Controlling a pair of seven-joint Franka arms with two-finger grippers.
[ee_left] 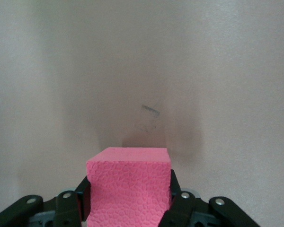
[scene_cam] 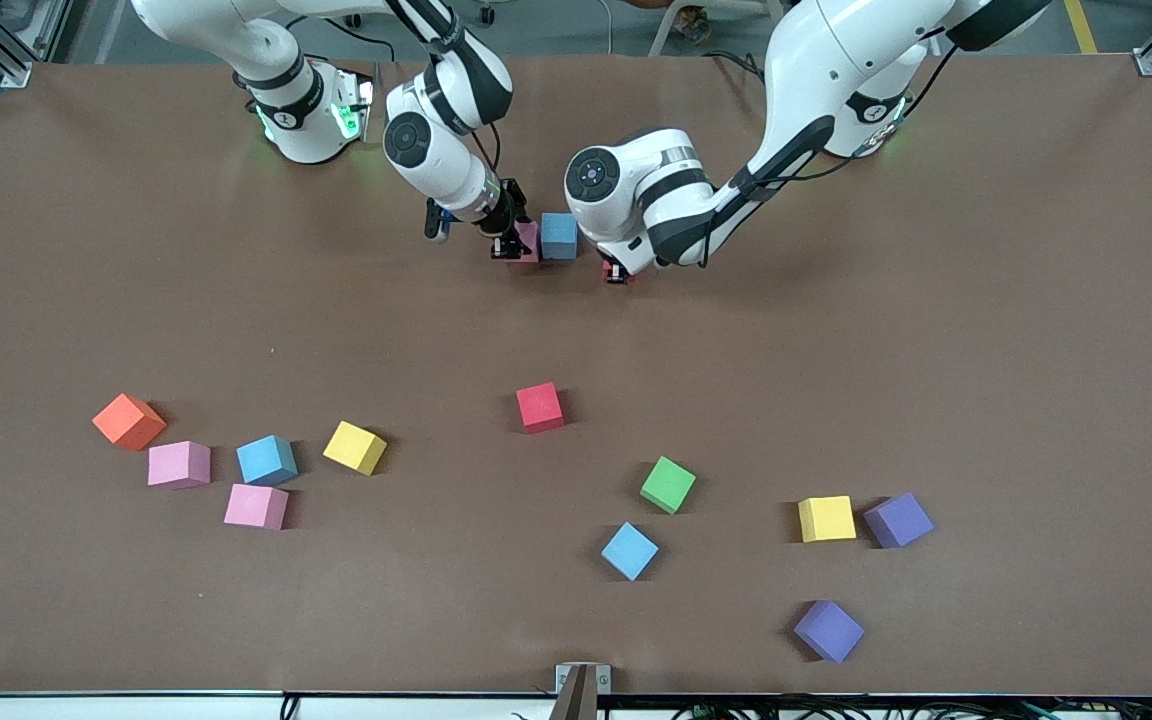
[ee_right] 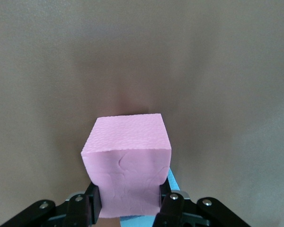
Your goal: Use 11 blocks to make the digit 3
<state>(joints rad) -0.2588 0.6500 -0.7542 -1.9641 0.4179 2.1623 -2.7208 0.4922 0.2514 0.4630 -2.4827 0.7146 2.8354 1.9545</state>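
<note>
My right gripper [scene_cam: 511, 245] is shut on a pink block [scene_cam: 529, 240], low over the table right beside a light blue block [scene_cam: 559, 235]. In the right wrist view the gripper [ee_right: 130, 198] clamps the pink block [ee_right: 128, 161], and a strip of the light blue block [ee_right: 173, 182] shows at its side. My left gripper [scene_cam: 618, 272] is shut on a red block [scene_cam: 622, 276], mostly hidden under the wrist, close to the light blue block toward the left arm's end. In the left wrist view the gripper [ee_left: 129, 194] clamps the red block [ee_left: 128, 179].
Loose cubes lie nearer the front camera: orange [scene_cam: 128, 421], two pink [scene_cam: 179, 464] [scene_cam: 256, 506], light blue [scene_cam: 267, 460], yellow [scene_cam: 355, 447], red [scene_cam: 540, 407], green [scene_cam: 668, 484], light blue [scene_cam: 630, 551], yellow [scene_cam: 826, 519], two purple [scene_cam: 898, 520] [scene_cam: 828, 631].
</note>
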